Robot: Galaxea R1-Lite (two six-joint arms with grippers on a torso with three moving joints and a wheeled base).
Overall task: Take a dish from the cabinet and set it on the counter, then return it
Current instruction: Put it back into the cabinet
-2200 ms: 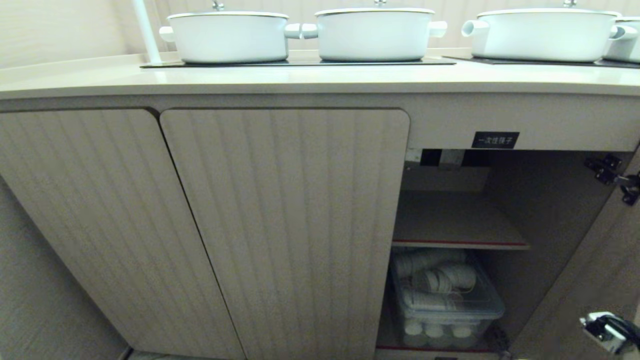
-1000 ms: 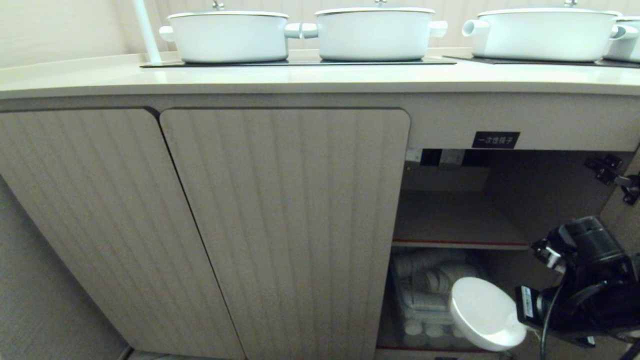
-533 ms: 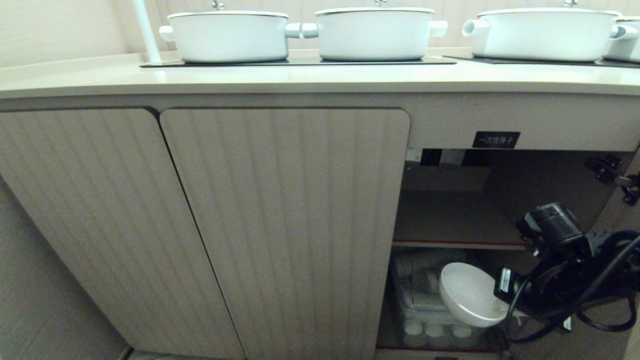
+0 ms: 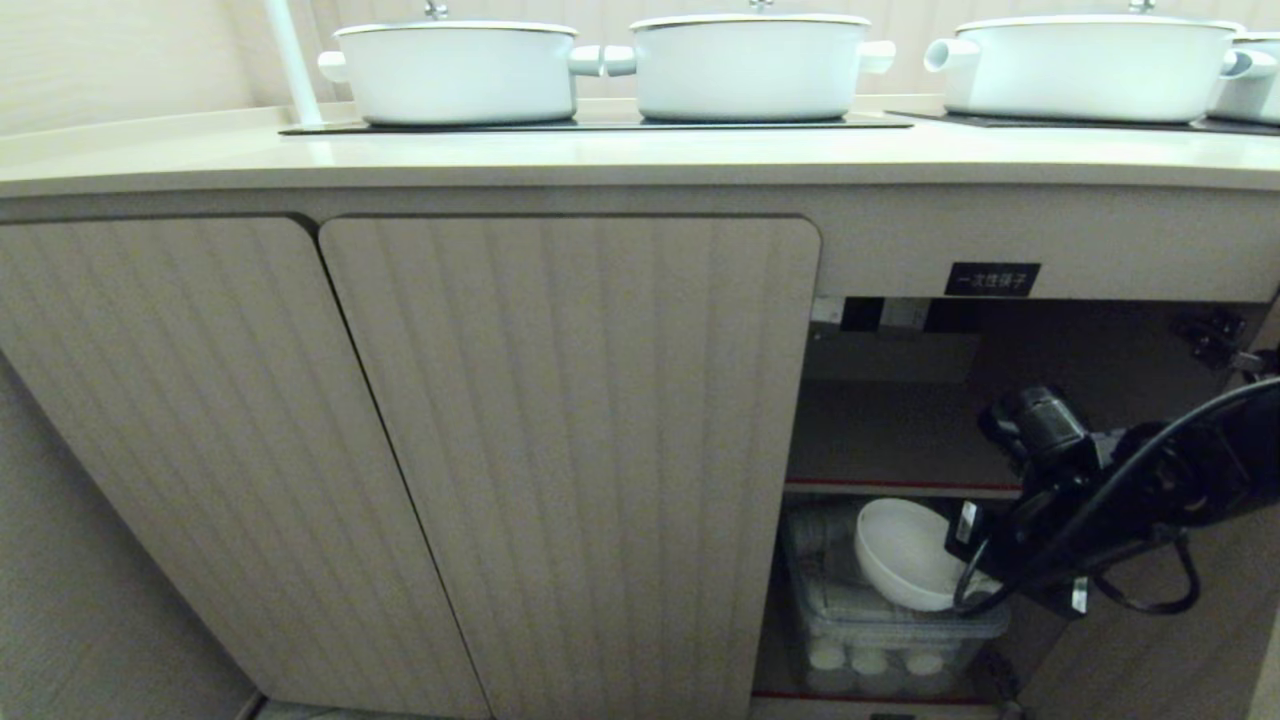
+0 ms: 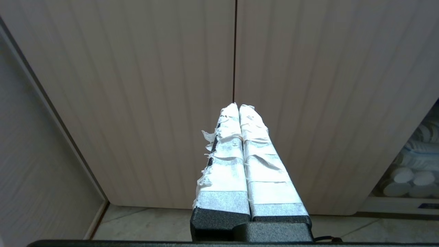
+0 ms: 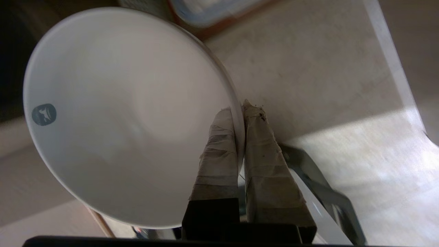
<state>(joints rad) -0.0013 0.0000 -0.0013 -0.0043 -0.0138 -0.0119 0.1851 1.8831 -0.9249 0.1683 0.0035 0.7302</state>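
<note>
Small white round ceramic bowl (image 6: 130, 116) in my right claw (image 6: 239, 107): smooth glazed finish, soft sheen. My claw fingers (image 6: 219, 151) wrapped in pale tape, matt, frayed at edges; left claw (image 5: 239, 105) same tape, torn strands. Beige fluted cabinet doors (image 4: 570, 450): matt, wood-grain look, ribbed. Cream bench (image 4: 600, 155): smooth, slight gloss. Black glass panel (image 4: 600, 124): glossy. Big white lidded pots (image 4: 750, 65): shiny enamel look. Clear plastic box (image 4: 900, 630) below.
</note>
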